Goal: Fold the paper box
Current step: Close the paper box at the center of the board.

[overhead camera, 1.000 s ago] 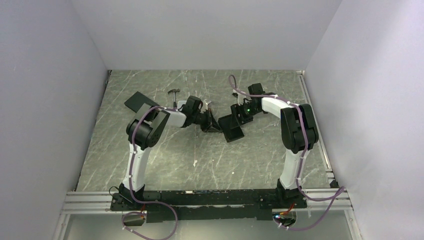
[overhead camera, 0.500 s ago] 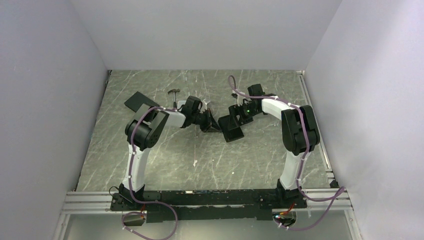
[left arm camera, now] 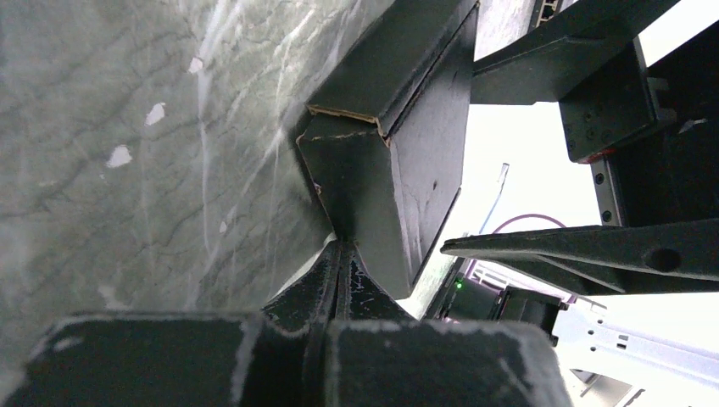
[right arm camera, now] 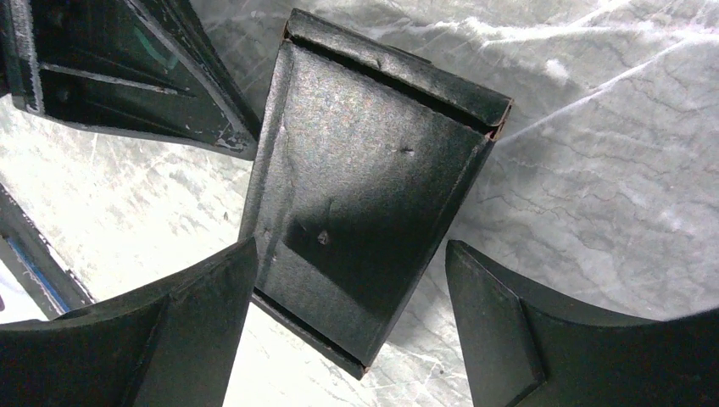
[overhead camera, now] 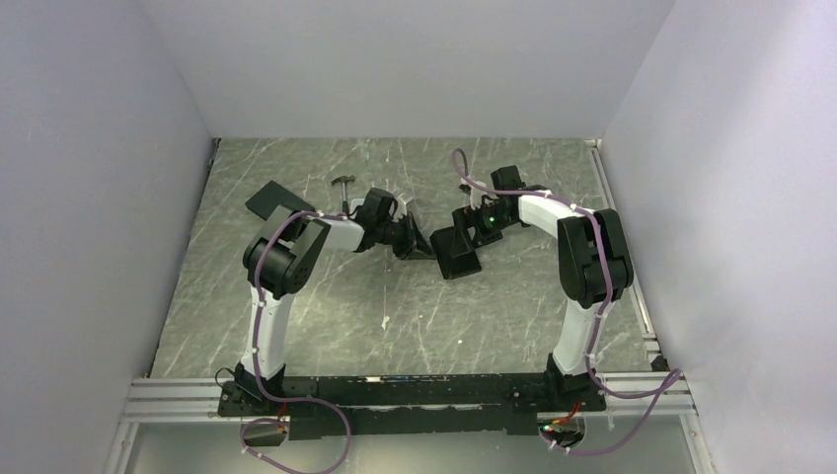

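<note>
The paper box (overhead camera: 458, 259) is matte black cardboard, folded into a shallow closed rectangle, lying on the marble table between the two arms. My left gripper (overhead camera: 415, 245) is shut, and its tips (left arm camera: 339, 248) touch the lower corner of the box's end wall (left arm camera: 356, 182). Whether they pinch any card is hidden. My right gripper (right arm camera: 352, 326) hangs open over the box's broad top panel (right arm camera: 365, 186), its fingers (right arm camera: 178, 339) straddling the near end without touching it. In the left wrist view the right gripper's spread fingers (left arm camera: 593, 254) show beyond the box.
A plain black slab (overhead camera: 268, 200) lies at the back left behind the left arm. A small hammer-like tool (overhead camera: 342, 183) and a small pale object (overhead camera: 410, 205) lie near the back. A metal rail (overhead camera: 620, 237) runs along the table's right edge.
The right gripper's jaws have spread wider above the box. The left arm has edged slightly toward the back and the box has shifted a little with it.
</note>
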Action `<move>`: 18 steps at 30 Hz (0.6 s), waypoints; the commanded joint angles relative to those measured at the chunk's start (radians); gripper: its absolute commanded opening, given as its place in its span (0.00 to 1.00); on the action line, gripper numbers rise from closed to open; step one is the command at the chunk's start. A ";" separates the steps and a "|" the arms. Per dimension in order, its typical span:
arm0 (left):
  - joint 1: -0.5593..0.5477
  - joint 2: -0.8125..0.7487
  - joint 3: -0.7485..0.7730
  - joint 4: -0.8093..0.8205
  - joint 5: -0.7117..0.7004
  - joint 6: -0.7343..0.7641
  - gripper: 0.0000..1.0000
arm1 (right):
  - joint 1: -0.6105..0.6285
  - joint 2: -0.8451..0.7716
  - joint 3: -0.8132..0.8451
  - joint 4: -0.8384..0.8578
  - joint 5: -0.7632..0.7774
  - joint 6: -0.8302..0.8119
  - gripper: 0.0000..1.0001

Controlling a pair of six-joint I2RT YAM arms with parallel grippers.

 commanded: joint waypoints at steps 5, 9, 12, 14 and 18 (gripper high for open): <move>0.008 -0.063 -0.005 0.014 0.000 0.028 0.01 | -0.011 -0.023 -0.021 -0.012 0.052 -0.011 0.88; 0.012 -0.063 -0.009 0.012 -0.001 0.030 0.02 | -0.015 -0.027 -0.022 -0.013 0.053 -0.013 0.90; 0.014 -0.066 -0.015 0.011 0.000 0.032 0.03 | -0.020 -0.034 -0.025 -0.011 0.052 -0.014 0.91; 0.017 -0.067 -0.018 0.007 -0.002 0.035 0.04 | -0.023 -0.036 -0.025 -0.012 0.054 -0.015 0.92; 0.020 -0.071 -0.029 -0.001 -0.003 0.042 0.05 | -0.031 -0.040 -0.025 -0.013 0.052 -0.016 0.93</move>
